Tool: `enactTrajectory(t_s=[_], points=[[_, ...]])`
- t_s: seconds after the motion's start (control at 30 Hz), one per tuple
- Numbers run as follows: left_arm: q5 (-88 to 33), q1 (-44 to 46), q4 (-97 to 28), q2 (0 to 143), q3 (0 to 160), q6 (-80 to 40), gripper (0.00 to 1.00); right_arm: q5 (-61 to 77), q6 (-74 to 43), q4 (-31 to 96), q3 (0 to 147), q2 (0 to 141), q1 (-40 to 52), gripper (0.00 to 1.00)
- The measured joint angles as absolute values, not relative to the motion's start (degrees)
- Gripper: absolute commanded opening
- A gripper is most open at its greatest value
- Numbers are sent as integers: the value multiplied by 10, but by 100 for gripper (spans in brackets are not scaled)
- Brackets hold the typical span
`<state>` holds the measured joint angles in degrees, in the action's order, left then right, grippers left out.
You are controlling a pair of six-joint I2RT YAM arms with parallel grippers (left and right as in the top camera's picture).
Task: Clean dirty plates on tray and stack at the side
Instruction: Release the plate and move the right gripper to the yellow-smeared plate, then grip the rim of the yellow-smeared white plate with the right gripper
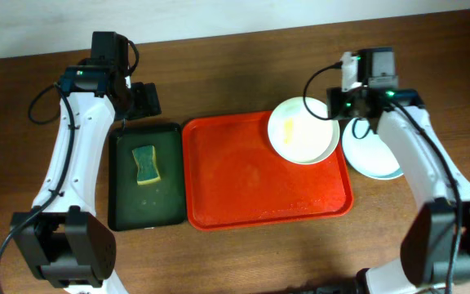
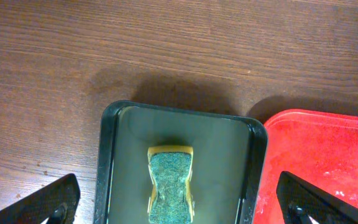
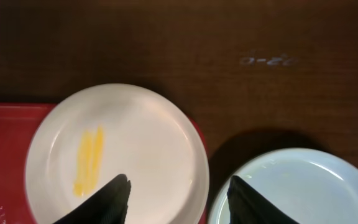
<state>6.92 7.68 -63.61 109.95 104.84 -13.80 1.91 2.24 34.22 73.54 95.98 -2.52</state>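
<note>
Cream plate point(image 1: 303, 131), with a yellow smear point(image 3: 89, 160), sits at the far right corner of the red tray point(image 1: 243, 188), its edge over the rim. Right claw point(image 3: 179, 180) is half open and straddles that plate's right edge; we see no grip. Pale blue plate point(image 1: 374, 155) is on the counter point(image 1: 219, 65), just right of the tray. Left claw point(image 2: 179, 180) is spread wide and empty above the green tray point(image 2: 114, 162), which holds the sponge point(image 2: 171, 180).

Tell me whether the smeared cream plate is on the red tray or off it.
On it: the cream plate sits at the red tray's far right corner, rim overhanging the edge.
</note>
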Motion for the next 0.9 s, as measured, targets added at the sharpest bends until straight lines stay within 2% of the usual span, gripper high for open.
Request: enactTrajectory(t_s=[0.2,0.4,0.63,0.73,0.9], points=[[69,77,-636,1100,1048,-138,99,-2,29,317,735,1020,-26,35],[69,77,-636,1100,1048,-138,99,-13,30,306,735,1088,-26,35],[69,77,-636,1100,1048,-138,99,-30,30,298,735,1097,-26,34],[69,77,-636,1100,1048,-138,99,-30,30,273,721,1098,-26,25],[69,77,-636,1100,1048,-138,99,-32,30,270,713,1099,-26,25]])
